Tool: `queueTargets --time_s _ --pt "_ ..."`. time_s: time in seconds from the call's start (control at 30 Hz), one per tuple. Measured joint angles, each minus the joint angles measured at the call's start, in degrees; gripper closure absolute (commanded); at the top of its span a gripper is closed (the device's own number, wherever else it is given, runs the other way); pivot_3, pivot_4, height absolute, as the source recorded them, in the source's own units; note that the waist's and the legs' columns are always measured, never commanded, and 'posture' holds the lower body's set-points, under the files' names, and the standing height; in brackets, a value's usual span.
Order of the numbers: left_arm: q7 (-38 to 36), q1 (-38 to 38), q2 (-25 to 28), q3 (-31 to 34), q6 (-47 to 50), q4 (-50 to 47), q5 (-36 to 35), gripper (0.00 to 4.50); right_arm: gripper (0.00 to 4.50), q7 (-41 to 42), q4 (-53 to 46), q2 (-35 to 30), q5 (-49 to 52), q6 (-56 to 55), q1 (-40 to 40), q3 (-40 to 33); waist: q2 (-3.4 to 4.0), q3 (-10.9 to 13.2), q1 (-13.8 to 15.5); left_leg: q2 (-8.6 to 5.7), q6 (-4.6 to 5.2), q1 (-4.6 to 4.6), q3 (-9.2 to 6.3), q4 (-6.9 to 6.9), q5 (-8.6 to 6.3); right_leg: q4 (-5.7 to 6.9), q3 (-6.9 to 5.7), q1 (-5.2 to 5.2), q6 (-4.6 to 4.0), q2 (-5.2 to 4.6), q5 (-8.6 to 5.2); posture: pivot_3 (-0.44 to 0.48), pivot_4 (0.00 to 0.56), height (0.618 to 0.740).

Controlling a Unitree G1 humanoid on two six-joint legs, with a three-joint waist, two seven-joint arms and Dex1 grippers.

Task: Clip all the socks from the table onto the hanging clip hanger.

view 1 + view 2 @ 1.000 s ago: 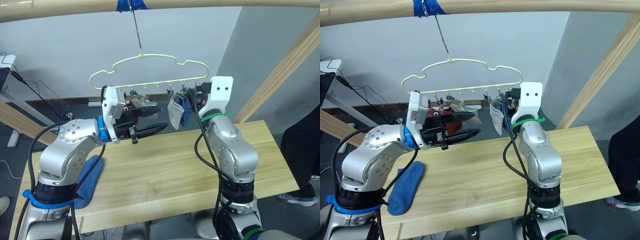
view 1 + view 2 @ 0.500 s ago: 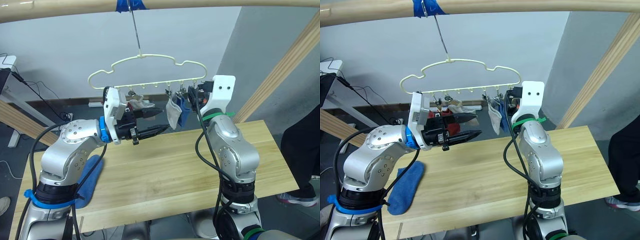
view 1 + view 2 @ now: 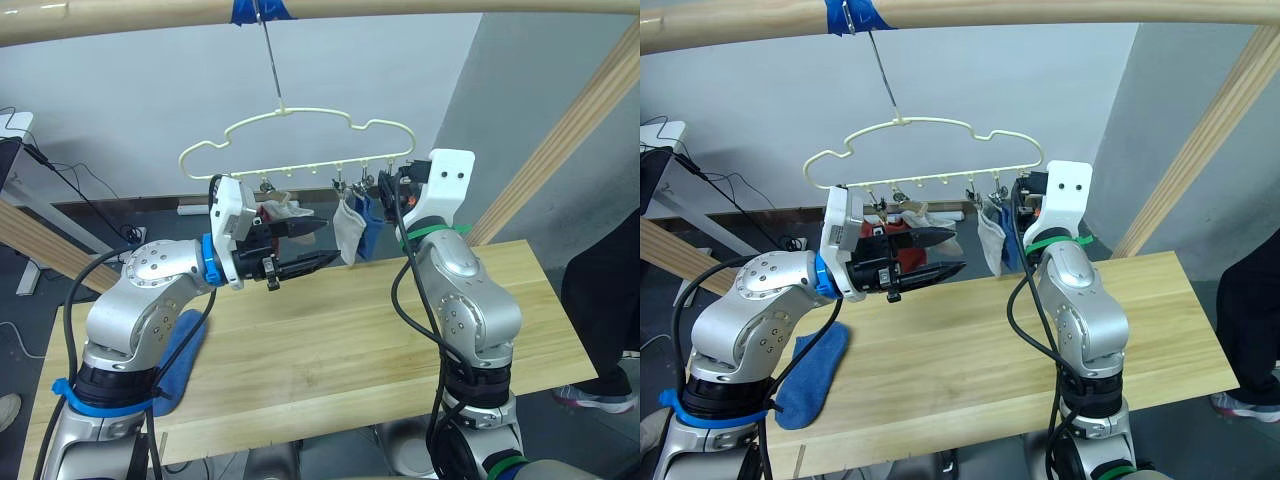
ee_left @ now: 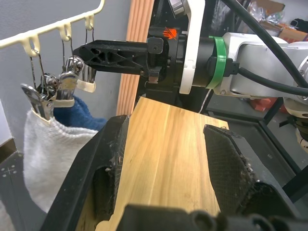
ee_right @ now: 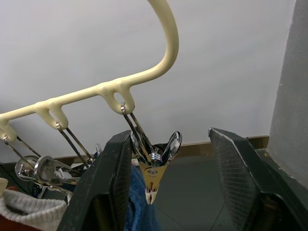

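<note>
The pale-gold clip hanger point(image 3: 300, 128) hangs by its hook from the top pole. A rust red sock point(image 3: 262, 211) and a light grey sock point(image 3: 290, 209) hang on its left clips. Another grey sock point(image 3: 346, 228) and a blue sock point(image 3: 369, 222) hang on clips toward the right. My left gripper point(image 3: 325, 242) is open and empty, level with the hung socks and pointing right. My right gripper point(image 5: 171, 137) is open around the empty end clip point(image 5: 153, 168) without touching it. One blue sock point(image 3: 810, 372) lies at the left end of the table point(image 3: 350, 330).
A round wooden pole point(image 3: 420, 8) crosses overhead, and a slanted pole point(image 3: 570, 130) rises at the right. A person point(image 3: 612, 300) stands beyond the table's right end. Cables and a desk edge point(image 3: 20, 150) lie at the far left.
My left gripper has edged slightly right toward the hung socks. My right arm has risen a little at the end clip.
</note>
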Motion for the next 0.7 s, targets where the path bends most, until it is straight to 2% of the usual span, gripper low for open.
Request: queueTargets --time_s 0.07,0.13,0.3,0.37,0.7 --pt "0.0 0.0 -0.08 0.0 -0.01 0.0 0.05 1.75 1.93 -0.05 0.0 0.0 0.38 0.0 0.0 0.0 0.0 0.0 0.0 0.0 0.0 0.0 0.0 0.0 0.0 0.0 0.0 0.0 0.0 0.0 0.0 -0.262 0.227 0.74" --pt "-0.01 0.0 -0.12 0.0 -0.05 0.0 0.09 1.75 2.31 -0.11 0.0 0.0 1.06 -0.01 0.0 0.0 0.0 0.0 -0.01 0.0 0.0 0.0 0.0 0.0 0.0 0.0 0.0 0.0 0.0 0.0 0.0 -0.262 0.227 0.74" --pt "-0.03 0.02 -0.12 0.0 -0.13 0.0 0.15 1.75 3.96 -0.16 0.0 0.0 1.27 -0.03 0.0 0.03 0.0 0.0 0.0 0.0 0.0 0.0 0.0 0.0 0.0 0.0 0.0 0.0 0.0 0.0 0.0 -0.262 0.231 0.74" --pt "-0.03 0.08 -0.12 0.0 -0.21 0.0 0.17 1.75 4.37 -0.15 0.0 0.0 1.29 -0.07 0.0 0.05 0.0 0.0 0.0 0.0 0.0 0.0 0.0 0.0 0.0 0.0 0.0 0.0 0.0 0.0 0.0 -0.261 0.231 0.74" --pt "0.07 1.7 -0.24 0.0 -1.59 0.0 1.14 1.75 4.37 -0.06 0.0 -0.01 1.28 -0.67 0.0 0.06 0.0 0.0 0.02 0.0 0.0 0.01 0.0 0.0 0.01 0.0 0.0 0.0 0.0 0.0 0.0 -0.259 0.229 0.74"
